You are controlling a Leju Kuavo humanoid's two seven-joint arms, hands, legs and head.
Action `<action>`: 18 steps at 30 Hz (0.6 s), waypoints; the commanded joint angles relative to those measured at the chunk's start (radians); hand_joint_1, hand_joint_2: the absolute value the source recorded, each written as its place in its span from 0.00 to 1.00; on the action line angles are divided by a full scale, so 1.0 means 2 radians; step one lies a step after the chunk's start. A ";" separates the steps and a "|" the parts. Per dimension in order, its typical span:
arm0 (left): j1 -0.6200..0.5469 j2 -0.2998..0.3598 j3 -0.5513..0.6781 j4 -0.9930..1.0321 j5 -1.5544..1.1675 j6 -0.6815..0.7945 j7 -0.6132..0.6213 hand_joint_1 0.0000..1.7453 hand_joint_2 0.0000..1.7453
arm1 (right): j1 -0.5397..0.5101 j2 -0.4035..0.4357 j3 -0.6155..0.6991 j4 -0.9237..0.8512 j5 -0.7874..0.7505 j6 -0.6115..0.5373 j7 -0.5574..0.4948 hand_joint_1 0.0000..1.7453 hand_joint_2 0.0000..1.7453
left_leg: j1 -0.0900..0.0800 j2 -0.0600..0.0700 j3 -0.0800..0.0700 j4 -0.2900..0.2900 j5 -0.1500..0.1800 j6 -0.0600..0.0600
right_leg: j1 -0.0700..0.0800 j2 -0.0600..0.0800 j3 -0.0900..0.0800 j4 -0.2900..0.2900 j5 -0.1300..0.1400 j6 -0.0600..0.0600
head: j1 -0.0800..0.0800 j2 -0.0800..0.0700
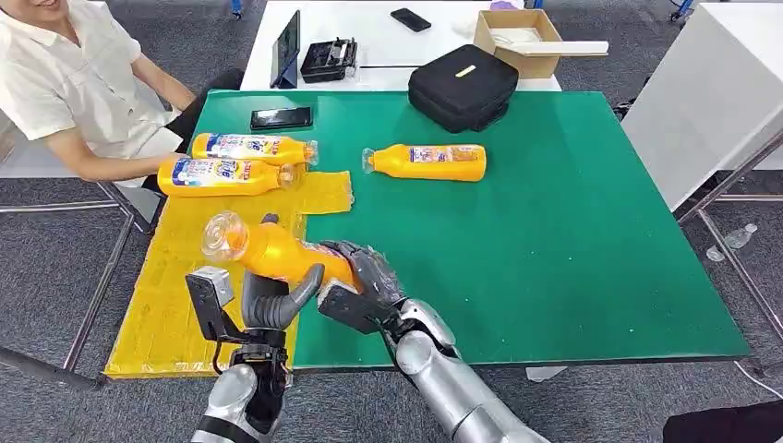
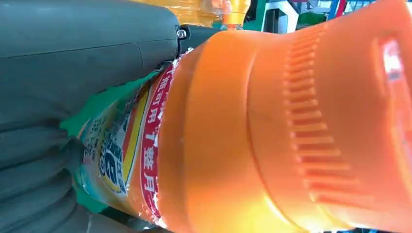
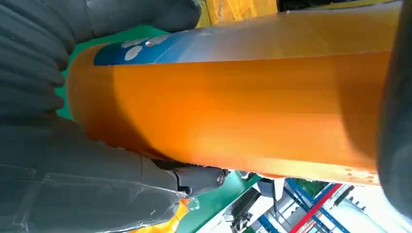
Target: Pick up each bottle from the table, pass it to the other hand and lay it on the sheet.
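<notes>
1. In the lower left of the head view, an orange bottle (image 1: 277, 251) is held in the air between both robot hands, above the near edge of the yellow sheet (image 1: 166, 305). It is tilted, with its clear cap end higher and toward the upper left and its labelled base end toward the right.
2. The left robot hand (image 1: 277, 300) reaches up from the bottom edge and cups the bottle's neck end from beneath, thumb and fingers curled around it. In the left wrist view the grey thumb lies against the bottle (image 2: 272, 136) beside its red-edged label.
3. The right robot hand (image 1: 365, 286) wraps the base end of the same bottle, dark fingers over the label. In the right wrist view the bottle's orange body (image 3: 233, 97) lies across the grey palm.
4. Two more orange bottles lie on their sides at the far end of the sheet, in the upper left: the nearer bottle (image 1: 226, 175) and the farther bottle (image 1: 254, 148), close together and roughly parallel.
5. A fourth bottle (image 1: 427, 161) lies on its side on the green desk (image 1: 554, 249), right of the sheet and apart from it.
6. A person in a white shirt (image 1: 74, 83) sits at the upper left corner. A phone (image 1: 282, 117) and a black case (image 1: 462, 86) rest at the desk's far edge.
</notes>
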 commanded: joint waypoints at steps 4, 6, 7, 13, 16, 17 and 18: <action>-0.047 -0.022 0.024 0.047 0.004 0.018 -0.007 1.00 1.00 | -0.017 -0.002 0.007 0.035 -0.008 0.005 0.001 0.97 1.00 | 0.001 0.000 0.002 0.000 -0.001 0.000 | 0.001 -0.002 0.003 0.000 -0.001 -0.003 | 0.000 0.000; -0.049 -0.022 0.025 0.049 0.004 0.017 -0.007 1.00 1.00 | -0.017 -0.002 0.005 0.036 -0.009 0.006 0.000 0.95 1.00 | 0.000 -0.001 0.000 0.000 0.000 0.000 | 0.001 -0.001 0.001 0.000 0.000 -0.001 | 0.000 0.000; -0.049 -0.022 0.026 0.049 0.004 0.017 -0.007 1.00 1.00 | -0.016 -0.002 0.005 0.037 -0.010 0.006 0.000 0.95 1.00 | 0.000 -0.001 0.000 0.000 0.000 0.000 | 0.000 -0.001 0.001 0.000 0.000 -0.001 | 0.000 0.000; -0.035 -0.022 0.025 0.029 -0.006 0.017 -0.008 1.00 1.00 | -0.006 0.002 0.001 0.023 -0.011 0.005 0.000 0.39 1.00 | 0.000 0.000 0.001 0.000 0.000 0.000 | 0.001 -0.001 0.002 0.000 -0.001 -0.002 | 0.000 0.000; -0.028 -0.022 0.024 0.015 -0.013 0.017 -0.005 1.00 1.00 | 0.003 0.004 0.002 0.010 -0.010 0.004 0.002 0.23 1.00 | 0.000 0.000 0.001 0.000 0.000 0.000 | 0.001 -0.001 0.001 0.000 -0.001 -0.002 | 0.000 0.000; -0.030 -0.022 0.023 0.009 -0.013 0.015 -0.003 1.00 1.00 | 0.005 0.005 0.007 0.005 -0.006 0.005 0.006 0.15 1.00 | 0.000 0.000 0.001 0.000 -0.001 0.000 | 0.001 -0.001 0.001 0.000 -0.001 -0.002 | 0.000 0.000; -0.032 -0.022 0.022 0.009 -0.013 0.014 -0.003 1.00 1.00 | 0.004 0.005 0.009 0.004 -0.004 0.005 0.007 0.00 1.00 | 0.000 0.000 0.000 0.000 0.000 0.000 | 0.001 -0.001 0.001 0.000 0.000 -0.001 | 0.000 0.000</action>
